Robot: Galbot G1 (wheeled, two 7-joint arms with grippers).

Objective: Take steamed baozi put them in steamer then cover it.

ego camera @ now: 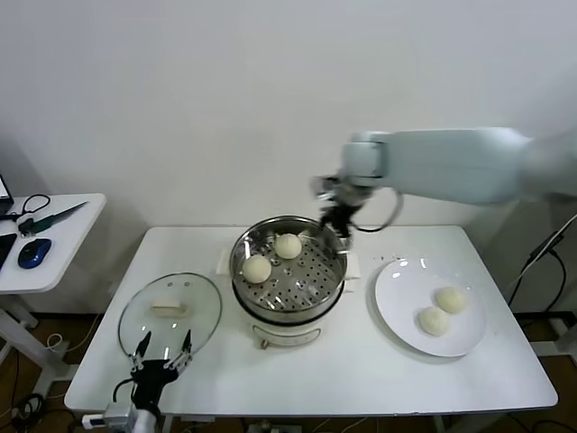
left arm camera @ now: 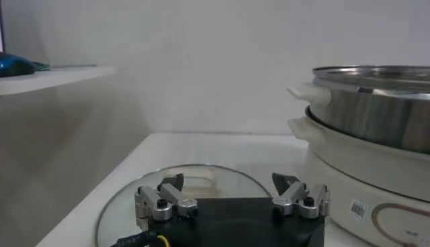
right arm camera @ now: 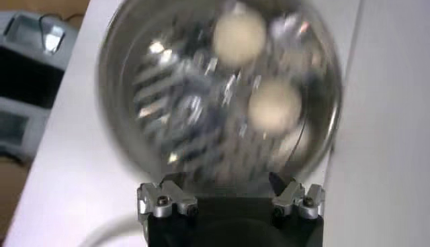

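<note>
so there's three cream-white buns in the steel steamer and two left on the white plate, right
Not quite: the head view shows two round cream-white buns in the shiny stainless-steel steamer, not three. Two more do sit on the flat white plate.

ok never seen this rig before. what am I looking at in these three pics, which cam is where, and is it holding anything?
It is a two-armed robot at a white table. The wide picture comes from a camera on its head, looking down; the other two come from cameras on its wrists, each looking past that arm's own gripper.

On the table: a steel steamer in the middle with two baozi on its perforated tray, a white plate on the robot's right with two more baozi, and the glass cover lying flat on the robot's left.

The right gripper is above the steamer's far rim, open and empty. The left gripper sits by the near edge of the cover, open, holding nothing.
</note>
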